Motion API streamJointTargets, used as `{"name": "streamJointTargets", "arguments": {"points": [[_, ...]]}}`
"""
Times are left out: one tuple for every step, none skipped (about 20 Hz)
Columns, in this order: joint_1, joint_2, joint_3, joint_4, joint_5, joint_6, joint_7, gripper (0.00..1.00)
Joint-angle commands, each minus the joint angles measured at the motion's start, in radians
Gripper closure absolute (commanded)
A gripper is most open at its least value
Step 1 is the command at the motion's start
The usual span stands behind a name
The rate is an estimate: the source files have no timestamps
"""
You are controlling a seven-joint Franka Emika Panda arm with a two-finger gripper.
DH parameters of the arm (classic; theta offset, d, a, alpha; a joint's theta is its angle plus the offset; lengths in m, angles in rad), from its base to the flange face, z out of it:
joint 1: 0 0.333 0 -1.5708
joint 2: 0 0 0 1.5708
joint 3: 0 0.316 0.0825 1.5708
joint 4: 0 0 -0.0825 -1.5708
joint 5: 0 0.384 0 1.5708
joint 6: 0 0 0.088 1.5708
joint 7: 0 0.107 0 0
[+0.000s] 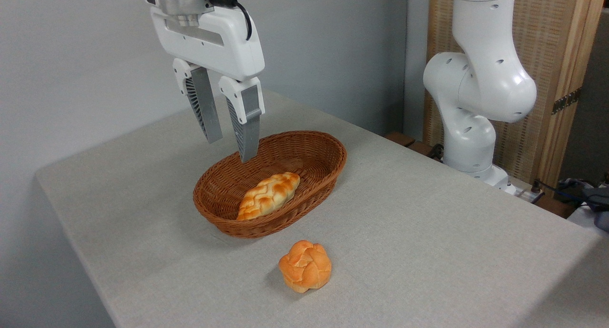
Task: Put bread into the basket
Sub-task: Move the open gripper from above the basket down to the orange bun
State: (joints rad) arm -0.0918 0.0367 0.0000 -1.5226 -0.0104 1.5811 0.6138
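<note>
Bread [305,266], one small knotted bun, is sitting on the grey table [428,233] just in front of the single wicker basket [328,164], not touching it and lying near the table's front edge. One longer braided loaf [269,195] is resting inside the basket against its near wall, leaving the far half of the bowl free. One gripper [231,150] is hanging above the basket's back-left rim, its two fingers parted and gripping nothing. Bare tabletop is stretching wide to the right of the bun.

Bun [305,265] on table [428,223], outside basket [328,168]
</note>
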Motion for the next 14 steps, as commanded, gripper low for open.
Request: {"name": "streamJointTargets", "arguments": {"points": [[0.000,-0.009,0.006,-0.010,-0.005,-0.051,-0.006,0.00],[0.000,-0.017,0.006,-0.017,-0.003,-0.049,-0.005,0.00],[0.000,-0.021,0.006,-0.031,-0.003,-0.044,-0.003,0.00],[0.000,-0.027,0.006,-0.039,-0.003,-0.041,-0.003,0.00],[0.000,-0.031,0.006,-0.042,-0.003,-0.041,-0.003,0.00],[0.000,-0.032,0.006,-0.045,-0.003,-0.039,-0.003,0.00],[0.000,-0.035,0.006,-0.053,-0.003,-0.032,-0.003,0.00],[0.000,-0.047,0.008,-0.071,-0.003,-0.015,-0.002,0.00],[0.001,-0.067,0.008,-0.105,0.001,0.017,-0.002,0.00],[0.000,-0.087,0.009,-0.149,0.009,0.055,0.001,0.00],[0.000,-0.109,0.021,-0.201,0.018,0.104,0.009,0.00],[0.000,-0.132,0.031,-0.259,0.044,0.159,0.023,0.00],[0.000,-0.158,0.035,-0.308,0.067,0.207,0.033,0.00],[0.000,-0.181,0.051,-0.348,0.075,0.233,0.050,0.00]]}}
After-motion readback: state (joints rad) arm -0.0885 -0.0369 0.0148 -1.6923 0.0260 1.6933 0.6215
